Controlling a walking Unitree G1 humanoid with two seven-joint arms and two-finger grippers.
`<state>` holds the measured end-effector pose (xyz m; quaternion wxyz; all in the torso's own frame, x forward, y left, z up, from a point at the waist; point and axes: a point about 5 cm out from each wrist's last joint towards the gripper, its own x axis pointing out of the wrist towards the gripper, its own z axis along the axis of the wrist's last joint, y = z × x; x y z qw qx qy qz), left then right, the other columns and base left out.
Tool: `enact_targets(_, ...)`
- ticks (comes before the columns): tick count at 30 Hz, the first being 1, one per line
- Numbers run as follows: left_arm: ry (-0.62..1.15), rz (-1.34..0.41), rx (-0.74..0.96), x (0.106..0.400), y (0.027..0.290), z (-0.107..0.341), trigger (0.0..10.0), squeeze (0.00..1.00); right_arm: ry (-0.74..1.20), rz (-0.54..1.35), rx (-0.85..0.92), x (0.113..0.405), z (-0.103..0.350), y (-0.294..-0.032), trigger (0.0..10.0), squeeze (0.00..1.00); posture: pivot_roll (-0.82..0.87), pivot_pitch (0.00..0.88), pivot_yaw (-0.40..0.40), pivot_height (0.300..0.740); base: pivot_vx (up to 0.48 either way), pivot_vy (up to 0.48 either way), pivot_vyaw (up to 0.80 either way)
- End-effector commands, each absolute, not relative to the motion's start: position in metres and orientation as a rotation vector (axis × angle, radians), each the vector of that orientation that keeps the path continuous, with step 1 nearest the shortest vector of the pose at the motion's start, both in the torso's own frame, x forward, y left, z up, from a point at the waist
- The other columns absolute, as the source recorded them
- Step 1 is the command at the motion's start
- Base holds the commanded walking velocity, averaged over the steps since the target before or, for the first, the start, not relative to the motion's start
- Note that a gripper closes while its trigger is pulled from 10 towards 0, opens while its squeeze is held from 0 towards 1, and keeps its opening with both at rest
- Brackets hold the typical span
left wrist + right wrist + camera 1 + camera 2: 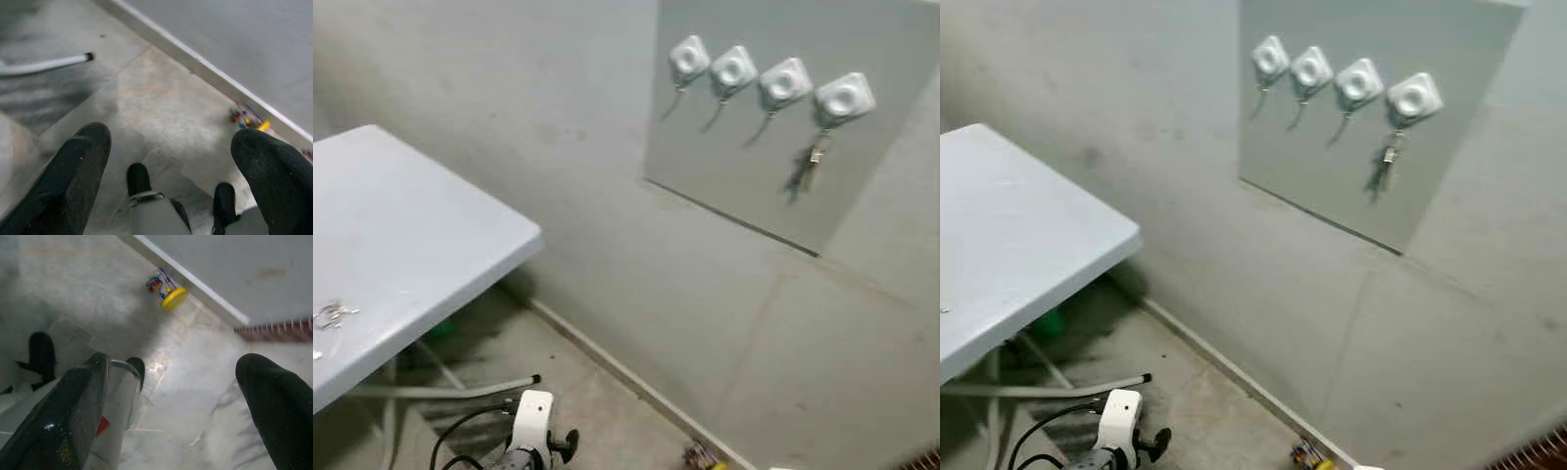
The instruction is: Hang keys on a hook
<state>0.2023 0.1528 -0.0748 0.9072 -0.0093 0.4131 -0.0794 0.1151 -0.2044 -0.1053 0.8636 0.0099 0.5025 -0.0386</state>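
Four white square hooks (762, 80) sit in a row on a grey wall panel (724, 186). A bunch of keys (806, 166) hangs from the rightmost hook (844, 98); the other three hooks are bare. A small key ring (333, 314) lies on the white table (421, 235) near its left side. My left gripper (171, 161) hangs high over the floor, open and holding nothing. My right gripper (171, 401) also points at the floor, open with nothing between its fingers.
The table's corner juts toward the wall, with its white legs (450, 390) below. My left arm (530, 431) hangs at the bottom of the eye view. A small colourful toy (166, 291) lies by the skirting board (607, 367).
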Motion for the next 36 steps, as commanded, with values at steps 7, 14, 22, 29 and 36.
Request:
enact_targets(7,0.867,-0.147,-0.02,0.1989,0.1559,-0.0767,10.0,0.0,1.067,-0.084,0.045,0.1116,-0.1073,-0.1992,10.0,0.0,-0.02,0.0,-0.034,0.74,0.0,0.0,0.79)
enact_targets(14,0.868,-0.145,-0.023,0.1989,0.1554,-0.0768,10.0,0.0,1.067,-0.084,0.048,0.1122,-0.1072,-0.1986,10.0,0.0,-0.02,0.0,-0.034,0.74,0.0,0.0,0.79)
enact_targets(22,0.867,-0.144,-0.023,0.1997,0.1552,-0.0764,10.0,0.0,1.069,-0.082,0.049,0.1119,-0.1074,-0.1981,10.0,0.0,-0.02,0.0,-0.036,0.74,0.0,0.0,0.79)
enact_targets(29,0.865,-0.14,-0.021,0.2002,0.1554,-0.0762,10.0,0.0,1.069,-0.079,0.051,0.112,-0.1075,-0.1976,10.0,0.0,-0.02,0.0,-0.037,0.74,0.0,0.0,0.79)
enact_targets(36,0.866,-0.14,-0.019,0.2004,0.1553,-0.0761,10.0,0.0,1.071,-0.073,0.047,0.112,-0.1075,-0.1974,10.0,0.0,-0.02,0.0,-0.037,0.74,0.0,0.0,0.79)
